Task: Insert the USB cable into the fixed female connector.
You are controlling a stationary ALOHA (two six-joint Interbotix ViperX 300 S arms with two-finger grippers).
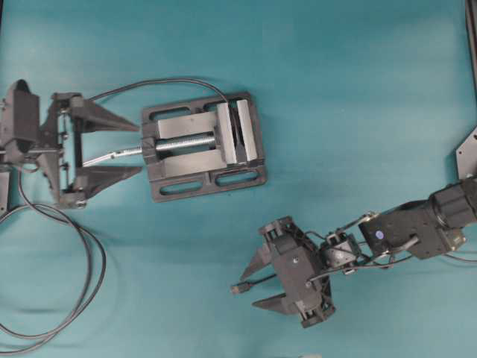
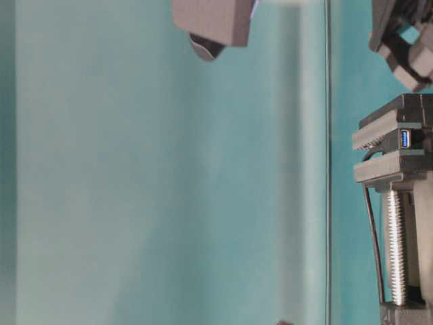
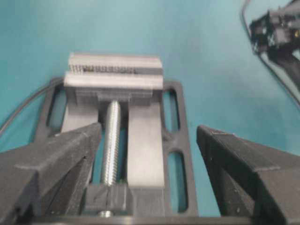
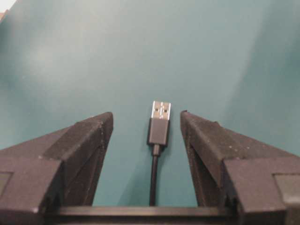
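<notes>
Black USB cable [image 4: 158, 129] lies on the teal worktop [image 1: 335, 89] between the right claw's [image 1: 259, 282] spread fingers — untouched, axis along them. Left claw [image 1: 123, 145] gapes, farther away.

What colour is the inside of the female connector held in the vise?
Blue; the fixed female connector shows it best in the table-level view, clamped in the vise.

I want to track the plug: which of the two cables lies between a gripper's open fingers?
The USB cable, the short straight one with the silver-tipped plug, lies between the open right gripper. The long looped cable trails away on the left side.
</notes>
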